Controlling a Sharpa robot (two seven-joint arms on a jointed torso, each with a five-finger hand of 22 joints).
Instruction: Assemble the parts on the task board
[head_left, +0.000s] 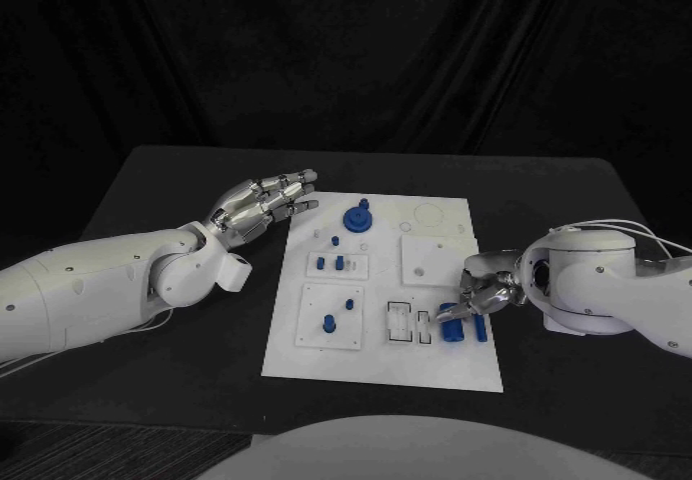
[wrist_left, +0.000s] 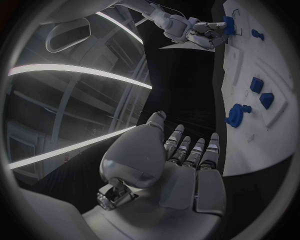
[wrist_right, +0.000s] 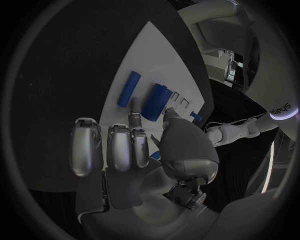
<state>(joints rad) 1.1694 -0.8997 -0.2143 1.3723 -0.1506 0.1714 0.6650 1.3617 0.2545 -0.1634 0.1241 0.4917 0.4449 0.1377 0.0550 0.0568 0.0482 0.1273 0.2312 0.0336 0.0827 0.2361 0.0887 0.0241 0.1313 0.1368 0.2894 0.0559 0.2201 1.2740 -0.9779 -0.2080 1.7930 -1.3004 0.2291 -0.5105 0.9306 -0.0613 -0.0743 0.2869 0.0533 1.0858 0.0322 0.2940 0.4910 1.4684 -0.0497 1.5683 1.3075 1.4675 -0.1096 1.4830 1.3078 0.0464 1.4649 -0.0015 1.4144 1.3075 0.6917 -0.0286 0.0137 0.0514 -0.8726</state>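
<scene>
The white task board (head_left: 433, 365) lies mid-table. A large blue knob (head_left: 356, 217) stands near its far edge, and small blue parts (head_left: 330, 264) sit in its left-hand insets. My left hand (head_left: 264, 207) hovers by the board's far left corner, fingers stretched out and holding nothing. My right hand (head_left: 483, 296) is at the board's right edge, with its fingers curled. A sliver of a blue part (wrist_right: 154, 155) shows on the board between thumb and fingers. Two blue cylinders (wrist_right: 129, 89) (wrist_right: 156, 101) lie on the board just beyond its fingertips.
The black table (head_left: 173, 180) surrounds the board, with bare room to the left, right and far side. More small blue parts (head_left: 329, 323) sit in the near-left inset. The left wrist view shows the knob (wrist_left: 236, 114) and the right hand (wrist_left: 197, 31).
</scene>
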